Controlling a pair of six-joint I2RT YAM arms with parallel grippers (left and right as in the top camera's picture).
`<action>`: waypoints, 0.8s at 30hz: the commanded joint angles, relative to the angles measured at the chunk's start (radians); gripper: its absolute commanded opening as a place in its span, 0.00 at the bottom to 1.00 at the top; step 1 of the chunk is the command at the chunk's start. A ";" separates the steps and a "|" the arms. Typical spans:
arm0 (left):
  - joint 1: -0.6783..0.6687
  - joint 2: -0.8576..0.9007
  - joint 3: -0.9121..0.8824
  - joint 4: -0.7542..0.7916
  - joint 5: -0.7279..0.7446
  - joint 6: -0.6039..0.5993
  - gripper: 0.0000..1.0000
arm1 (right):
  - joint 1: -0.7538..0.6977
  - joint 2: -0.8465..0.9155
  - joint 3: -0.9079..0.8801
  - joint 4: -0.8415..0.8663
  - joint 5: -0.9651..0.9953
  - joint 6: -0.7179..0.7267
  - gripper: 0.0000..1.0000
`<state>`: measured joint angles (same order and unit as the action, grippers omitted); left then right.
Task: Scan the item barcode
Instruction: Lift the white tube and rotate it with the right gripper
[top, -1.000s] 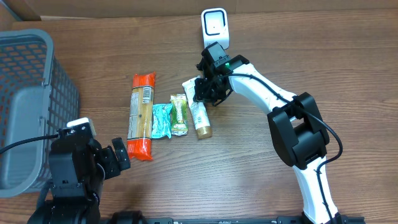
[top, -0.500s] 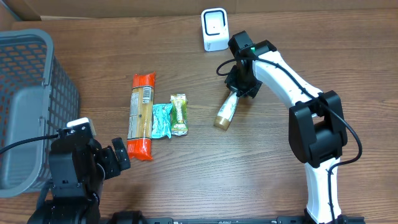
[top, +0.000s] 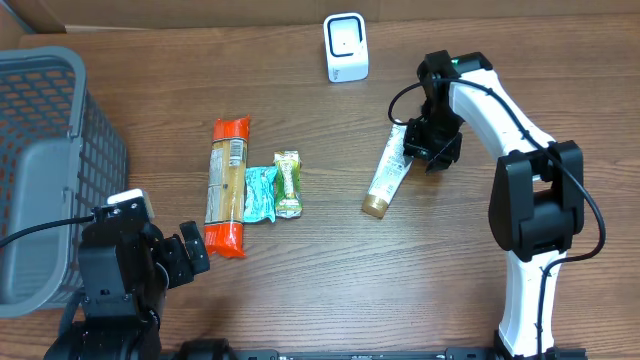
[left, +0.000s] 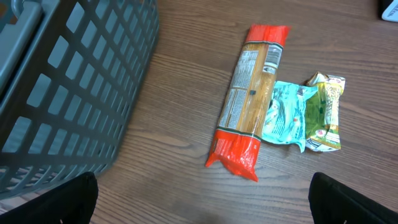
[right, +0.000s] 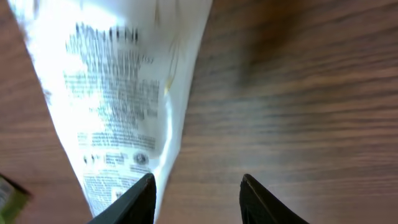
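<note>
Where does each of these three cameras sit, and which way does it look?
Overhead: fixed above the brown wooden table, looking straight down; both arms show, with left pincer and right pincer.
Left wrist: on the left arm, looking slantwise down at the long orange-ended noodle packet and grey plastic mesh basket; its dark fingertips show.
Right wrist: close above the table, facing down at the white printed squeeze tube; black fingertips show.
Shared: overhead also shows packet, basket and tube.

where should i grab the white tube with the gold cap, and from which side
Probably take the white tube around its mid-body, coming straight down from above with the jaws across its narrow width. It lies flat on the table, slanted, gold cap toward the robot, with bare wood along both long sides.
</note>
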<state>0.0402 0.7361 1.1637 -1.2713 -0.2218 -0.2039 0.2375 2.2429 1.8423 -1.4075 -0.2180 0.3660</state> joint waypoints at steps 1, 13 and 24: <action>0.005 -0.003 -0.004 -0.001 -0.016 -0.010 1.00 | 0.027 -0.050 0.038 -0.041 -0.019 -0.087 0.45; 0.005 -0.003 -0.004 -0.004 -0.016 -0.010 1.00 | 0.171 -0.049 -0.130 -0.085 0.113 -0.010 0.45; 0.005 -0.003 -0.004 -0.004 -0.016 -0.010 1.00 | 0.198 -0.049 -0.154 0.172 -0.150 -0.003 0.45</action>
<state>0.0402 0.7361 1.1637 -1.2747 -0.2218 -0.2039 0.4229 2.2280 1.6882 -1.2949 -0.2283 0.3534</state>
